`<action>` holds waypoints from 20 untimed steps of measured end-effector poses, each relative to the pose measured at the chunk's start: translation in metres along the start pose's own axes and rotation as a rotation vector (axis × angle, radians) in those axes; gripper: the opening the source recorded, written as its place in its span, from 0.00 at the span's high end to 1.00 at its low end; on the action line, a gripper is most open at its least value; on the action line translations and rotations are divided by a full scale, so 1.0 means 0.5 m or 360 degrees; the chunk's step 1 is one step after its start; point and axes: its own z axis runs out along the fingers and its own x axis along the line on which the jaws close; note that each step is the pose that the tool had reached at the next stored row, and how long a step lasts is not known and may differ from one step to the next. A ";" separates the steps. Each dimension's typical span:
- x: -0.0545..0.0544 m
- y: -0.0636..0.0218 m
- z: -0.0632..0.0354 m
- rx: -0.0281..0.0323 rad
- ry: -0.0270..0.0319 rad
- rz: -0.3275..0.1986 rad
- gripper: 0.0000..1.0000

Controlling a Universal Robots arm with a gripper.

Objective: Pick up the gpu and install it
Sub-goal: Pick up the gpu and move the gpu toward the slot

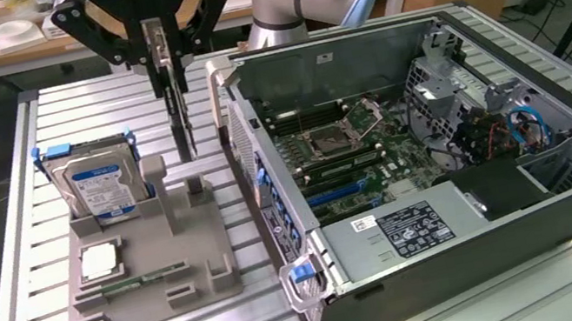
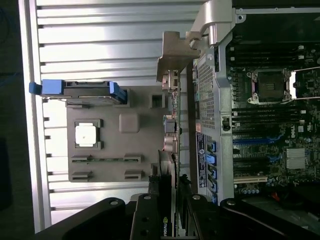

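Observation:
The gpu point(image 1: 180, 117) hangs upright and edge-on, a thin dark card, with its lower end just above the grey parts holder point(image 1: 215, 292). My gripper point(image 1: 163, 57) is shut on the card's upper edge. In the wrist view the gpu point(image 2: 170, 125) runs away from my gripper point(image 2: 168, 202), and its silver bracket point(image 2: 172, 62) is at the far end. The card sits between the holder and the open computer case point(image 1: 424, 273), next to the case's side wall.
On the holder stand a hard drive point(image 1: 100, 186) with a blue label, a square processor chip point(image 1: 100, 260) and a narrow memory stick point(image 1: 145, 280). The motherboard point(image 1: 362, 156) lies exposed inside the case. The slatted metal table point(image 1: 26, 286) ends at the exterior view's left.

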 end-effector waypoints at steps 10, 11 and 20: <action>0.000 0.000 0.000 0.00000 0.00000 0.0000 0.74; -0.001 0.000 0.000 0.00001 0.00001 0.0000 0.74; -0.036 0.003 0.002 -0.00003 0.00000 0.0000 0.74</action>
